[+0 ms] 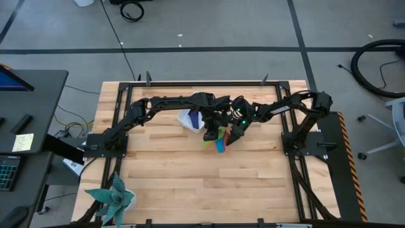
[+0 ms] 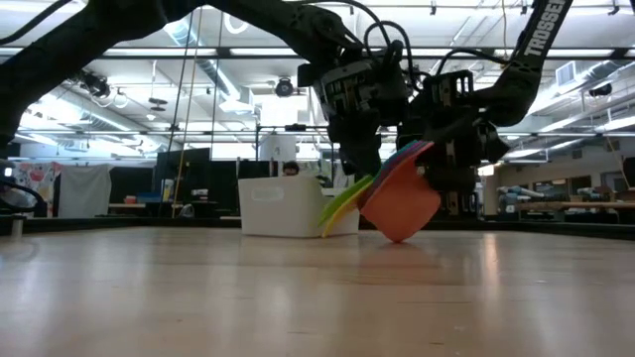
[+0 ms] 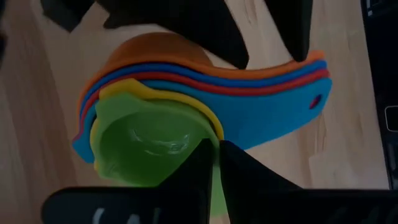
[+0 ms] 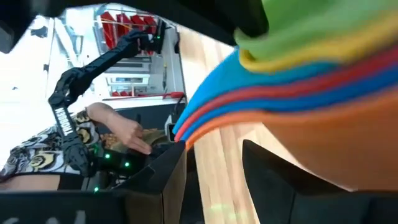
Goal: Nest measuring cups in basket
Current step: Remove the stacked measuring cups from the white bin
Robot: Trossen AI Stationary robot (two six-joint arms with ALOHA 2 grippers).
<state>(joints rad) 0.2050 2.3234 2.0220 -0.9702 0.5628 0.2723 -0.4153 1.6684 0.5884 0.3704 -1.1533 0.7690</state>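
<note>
— High view: what surface, what room?
— Wooden table (image 1: 190, 183), grey floor around; potted plant (image 1: 114, 197) at the near left corner.
— Arms?
— Both reaching to mid-table, meeting beside the white basket (image 2: 283, 206).
— Left gripper (image 1: 209, 134)?
— Fingers pinched narrow on the stacked measuring cups (image 2: 397, 193), at the green rim.
— Right gripper (image 1: 235, 133)?
— Fingers part open, either side of the stack's handles; contact unclear.
— Cups?
— Tilted, lifted off the table, just beside the basket

white "TROSSEN" lettering down the right arm (image 2: 537, 30), low view
</note>
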